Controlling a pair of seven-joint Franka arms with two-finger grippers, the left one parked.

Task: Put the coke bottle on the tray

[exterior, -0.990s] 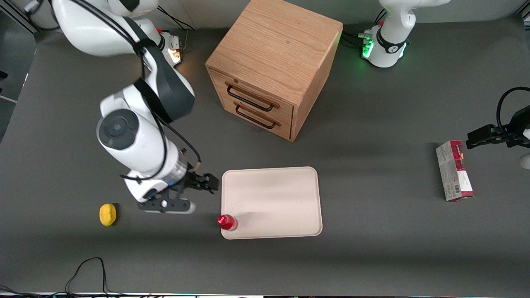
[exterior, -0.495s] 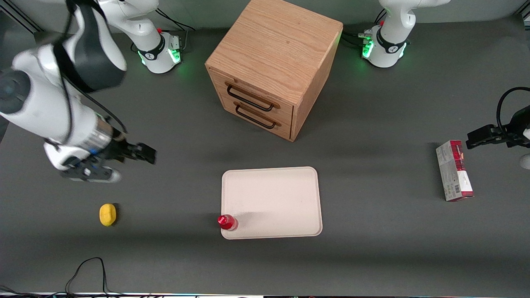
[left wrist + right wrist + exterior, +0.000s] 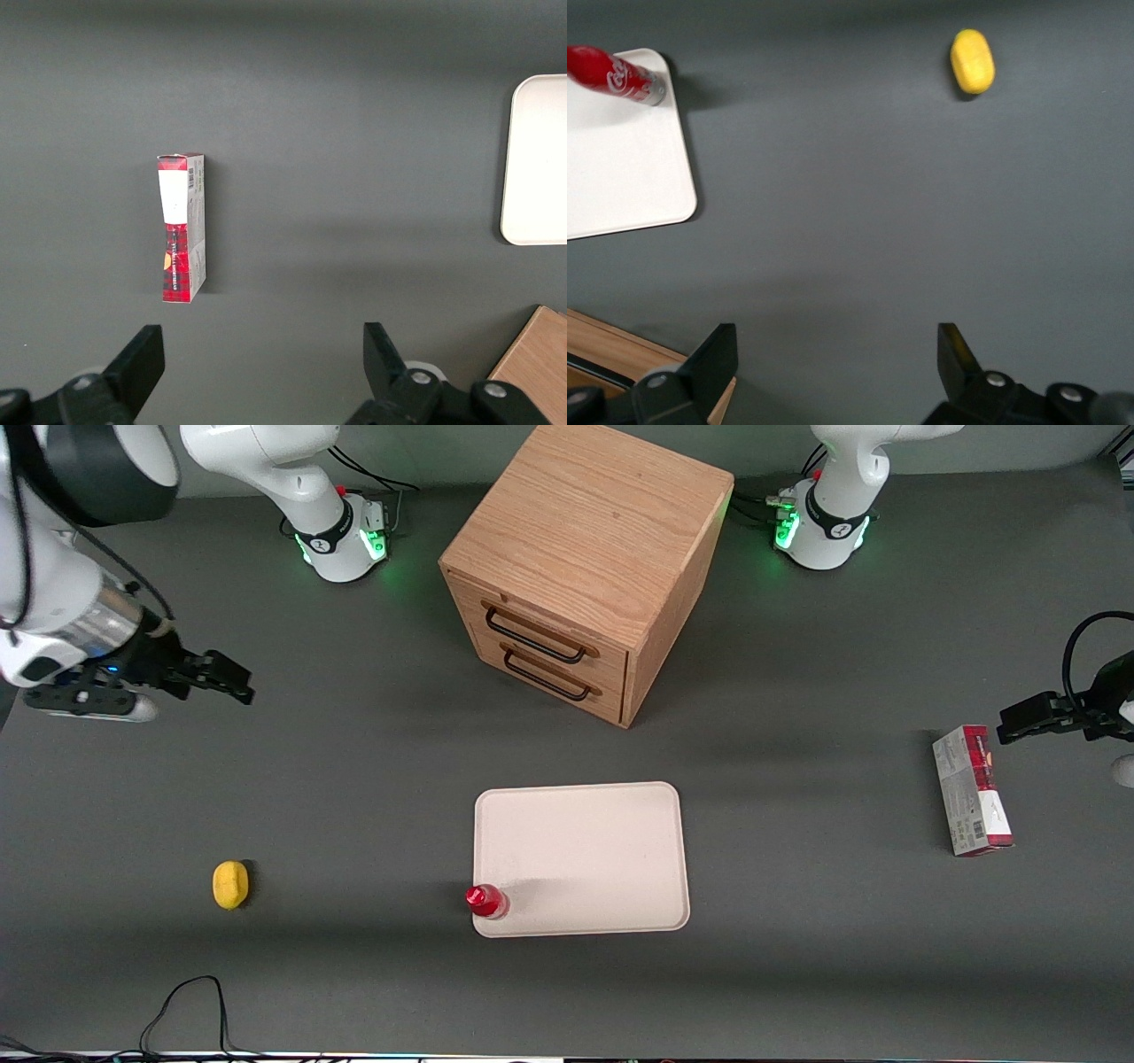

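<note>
Small red coke bottle with red cap (image 3: pixel 485 901) stands upright on the near corner of the flat cream-white rectangular tray (image 3: pixel 585 850), at the working arm's end. Black two-finger gripper (image 3: pixel 232 680) hangs above bare table, well apart, fingers spread wide, holding nothing. Yellow lemon-shaped object (image 3: pixel 230 884) lies near.

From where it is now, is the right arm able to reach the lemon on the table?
Probably yes. The gripper hangs with jaws open, empty, farther from the camera than the lemon, and only bare table lies between them.
</note>
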